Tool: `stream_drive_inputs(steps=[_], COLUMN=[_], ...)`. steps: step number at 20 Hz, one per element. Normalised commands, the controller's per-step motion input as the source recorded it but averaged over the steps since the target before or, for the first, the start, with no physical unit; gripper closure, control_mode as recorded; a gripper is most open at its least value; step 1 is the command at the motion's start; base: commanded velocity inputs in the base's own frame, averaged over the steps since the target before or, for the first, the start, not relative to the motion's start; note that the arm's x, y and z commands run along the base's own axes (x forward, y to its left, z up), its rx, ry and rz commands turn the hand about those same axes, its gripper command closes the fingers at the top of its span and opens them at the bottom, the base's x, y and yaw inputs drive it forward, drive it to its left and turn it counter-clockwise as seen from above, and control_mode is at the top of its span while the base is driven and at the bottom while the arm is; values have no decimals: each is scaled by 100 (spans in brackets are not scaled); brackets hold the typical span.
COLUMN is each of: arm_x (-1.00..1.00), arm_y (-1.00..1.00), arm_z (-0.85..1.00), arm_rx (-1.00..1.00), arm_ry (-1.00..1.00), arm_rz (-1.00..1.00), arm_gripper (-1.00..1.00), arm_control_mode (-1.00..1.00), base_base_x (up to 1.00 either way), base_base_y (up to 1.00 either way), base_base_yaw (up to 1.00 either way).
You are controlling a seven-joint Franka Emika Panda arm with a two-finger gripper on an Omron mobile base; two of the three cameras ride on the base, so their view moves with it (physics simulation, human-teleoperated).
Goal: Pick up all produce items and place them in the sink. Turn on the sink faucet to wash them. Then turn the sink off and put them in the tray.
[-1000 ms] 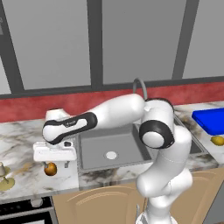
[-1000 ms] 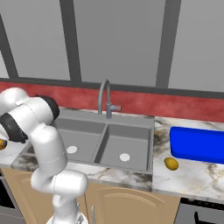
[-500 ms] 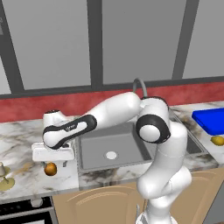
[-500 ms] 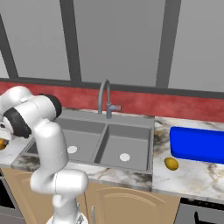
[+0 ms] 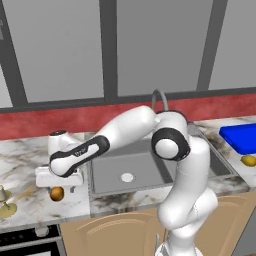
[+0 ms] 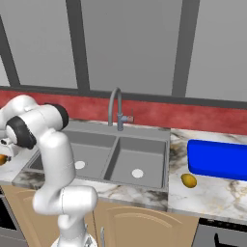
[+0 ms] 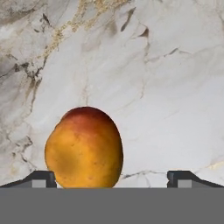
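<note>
The round orange fruit (image 5: 56, 194) lies on the marble counter left of the sink (image 5: 102, 176). My gripper (image 5: 56, 184) hangs straight over it, open. In the hand view the orange fruit (image 7: 84, 146) sits between the two fingertips (image 7: 41, 178), nearer the left one and untouched. The oval yellow fruit (image 5: 248, 160) rests on the counter at the far right, just in front of the blue tray (image 5: 240, 137). It shows again as the yellow fruit (image 6: 188, 181) beside the tray (image 6: 217, 159). The faucet (image 6: 116, 108) rises behind the sink (image 6: 144, 149).
A pale cup on an olive-yellow dish (image 5: 5, 202) stands at the counter's left end, close to the orange fruit. A red backsplash and grey panels run behind the counter. My arm spans the left basin.
The hand has sunk slightly toward the orange fruit and drifted a little left. The jaws stayed open. Neither fruit has moved.
</note>
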Motion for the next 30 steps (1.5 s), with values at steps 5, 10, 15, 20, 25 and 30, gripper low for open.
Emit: stream_drive_inputs(steps=[5, 10, 15, 20, 25, 30], arm_x=[8, 0, 0, -12, -29, -41], arm_y=[17, 2, -3, -54, -97, -100], arm_z=[-20, -26, -12, 26, 66, 57], arm_rx=[0, 0, 0, 10, 14, 6], arm_ry=[-2, 0, 0, -10, -13, -3], arm_rz=[0, 0, 0, 0, 0, -1], arm_gripper=[-100, 100, 100, 100, 100, 100], arm_control_mode=[-100, -100, -100, -100, -100, -100], base_base_x=[0, 0, 0, 0, 0, 0], base_base_y=[0, 0, 0, 0, 0, 0], base_base_yaw=[0, 0, 0, 0, 0, 0])
